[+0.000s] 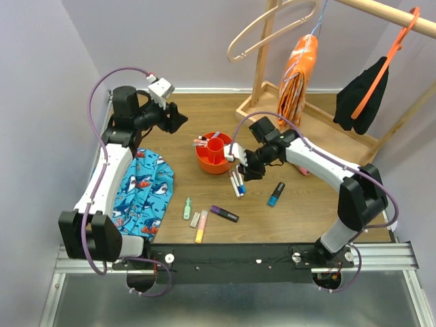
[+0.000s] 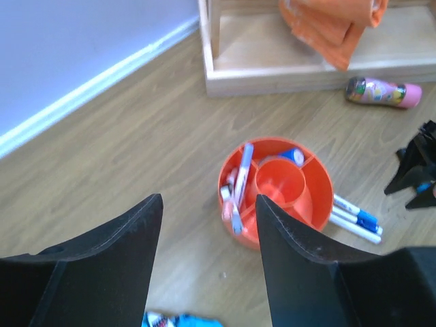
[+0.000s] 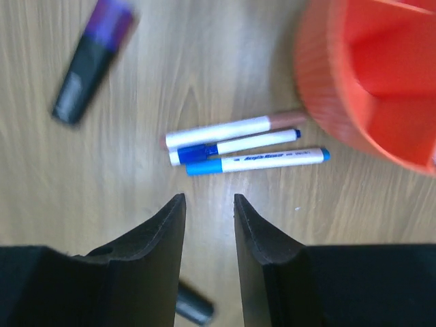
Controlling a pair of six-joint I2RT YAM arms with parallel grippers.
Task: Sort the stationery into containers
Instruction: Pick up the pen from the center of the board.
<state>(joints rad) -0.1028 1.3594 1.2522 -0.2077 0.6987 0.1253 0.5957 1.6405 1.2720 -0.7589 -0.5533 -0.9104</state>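
Observation:
The red-orange bowl (image 1: 213, 152) stands mid-table and holds a few pens in its left compartment (image 2: 240, 184). Two white and blue markers (image 1: 237, 182) and a white and brown-red one lie side by side against its near right side; they also show in the right wrist view (image 3: 245, 146). My right gripper (image 3: 209, 197) hovers just beside them, jaws a little apart and empty. A purple-and-black highlighter (image 1: 224, 214), a blue marker (image 1: 276, 194), and pale green (image 1: 187, 208), pink (image 1: 195, 219) and yellow (image 1: 201, 227) ones lie nearer the front. My left gripper (image 2: 209, 199) is open and empty, above the table to the far left of the bowl.
The blue shark-print cloth (image 1: 143, 191) lies at the left. The wooden rack base (image 1: 300, 116) stands at the back right, with an orange cloth (image 1: 298, 75) and a black cloth (image 1: 361, 95) hanging over it. A pink bottle (image 2: 381, 92) lies in front of the rack.

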